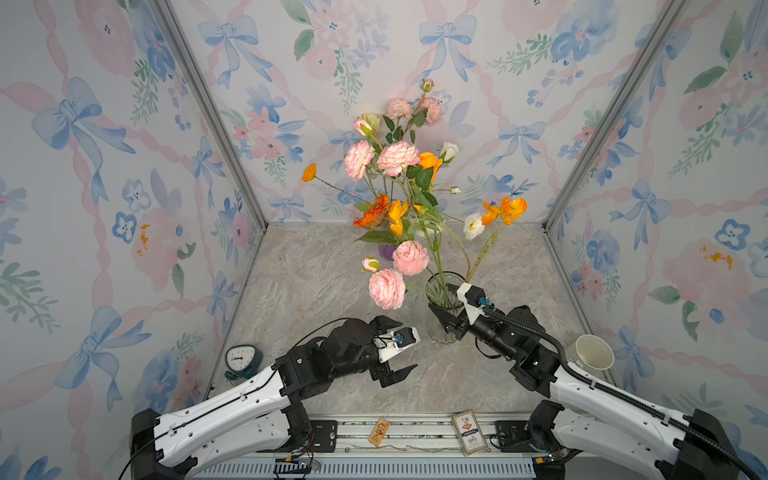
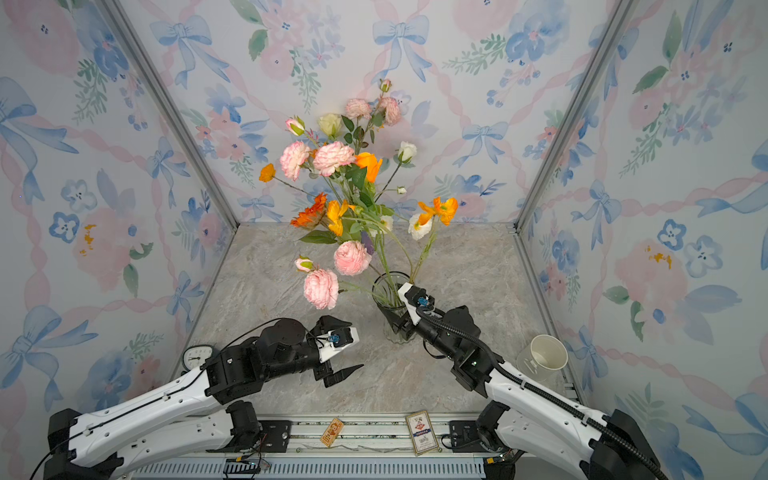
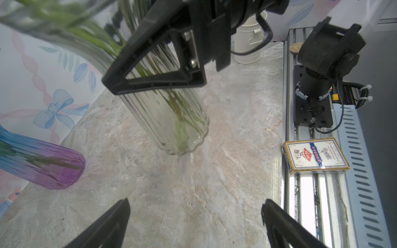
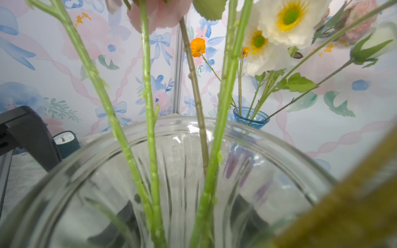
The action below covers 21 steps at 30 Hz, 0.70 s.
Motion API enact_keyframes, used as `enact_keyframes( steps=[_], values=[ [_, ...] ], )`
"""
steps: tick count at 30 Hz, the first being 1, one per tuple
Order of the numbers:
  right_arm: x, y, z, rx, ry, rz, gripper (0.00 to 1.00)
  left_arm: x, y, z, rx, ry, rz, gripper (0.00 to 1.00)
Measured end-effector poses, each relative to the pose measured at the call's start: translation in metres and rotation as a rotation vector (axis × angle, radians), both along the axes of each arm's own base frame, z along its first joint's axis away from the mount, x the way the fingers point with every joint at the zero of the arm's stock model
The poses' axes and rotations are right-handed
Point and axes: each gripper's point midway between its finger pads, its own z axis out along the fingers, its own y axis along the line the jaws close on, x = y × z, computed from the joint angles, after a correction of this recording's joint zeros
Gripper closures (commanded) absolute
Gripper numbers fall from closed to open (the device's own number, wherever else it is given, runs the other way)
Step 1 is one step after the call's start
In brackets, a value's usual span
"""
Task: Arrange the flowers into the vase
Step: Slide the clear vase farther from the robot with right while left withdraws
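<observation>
A clear ribbed glass vase (image 1: 439,337) (image 3: 182,128) stands on the marble table right of centre. Several green stems (image 4: 150,128) stand inside it. They carry pink roses (image 1: 386,289) and orange poppies (image 1: 505,210). My right gripper (image 1: 449,322) (image 2: 401,322) is shut on the vase body below the rim, one finger on each side. More flowers (image 1: 397,158) rise from a blue-purple vase (image 1: 386,251) (image 3: 43,169) behind. My left gripper (image 1: 407,344) (image 3: 195,201) hovers open and empty over the table, left of the clear vase.
A small green clock (image 1: 241,359) sits at the left table edge. At the right edge stands a white cup (image 1: 594,352). A card box (image 1: 469,432) and a small orange packet (image 1: 379,432) lie on the front rail. Wallpapered walls close three sides.
</observation>
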Motion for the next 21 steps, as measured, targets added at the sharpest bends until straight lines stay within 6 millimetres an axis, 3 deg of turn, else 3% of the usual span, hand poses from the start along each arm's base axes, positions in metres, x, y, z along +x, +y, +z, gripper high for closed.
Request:
enact_keyframes(
  steps=[7, 13, 17, 21],
  values=[
    [-0.010, -0.032, 0.046, 0.032, -0.037, -0.072, 0.69, 0.002, -0.005, -0.001, 0.003, -0.007, -0.013, 0.02],
    [-0.008, -0.078, 0.083, 0.066, -0.072, -0.239, 0.69, 0.005, -0.010, -0.006, 0.014, -0.006, -0.021, 0.02],
    [0.006, -0.111, 0.095, 0.070, -0.092, -0.395, 0.70, 0.006, -0.013, -0.012, 0.030, 0.002, -0.035, 0.02],
    [0.029, -0.145, 0.091, 0.054, -0.084, -0.561, 0.70, 0.008, -0.016, -0.017, 0.044, 0.008, -0.041, 0.02]
  ],
)
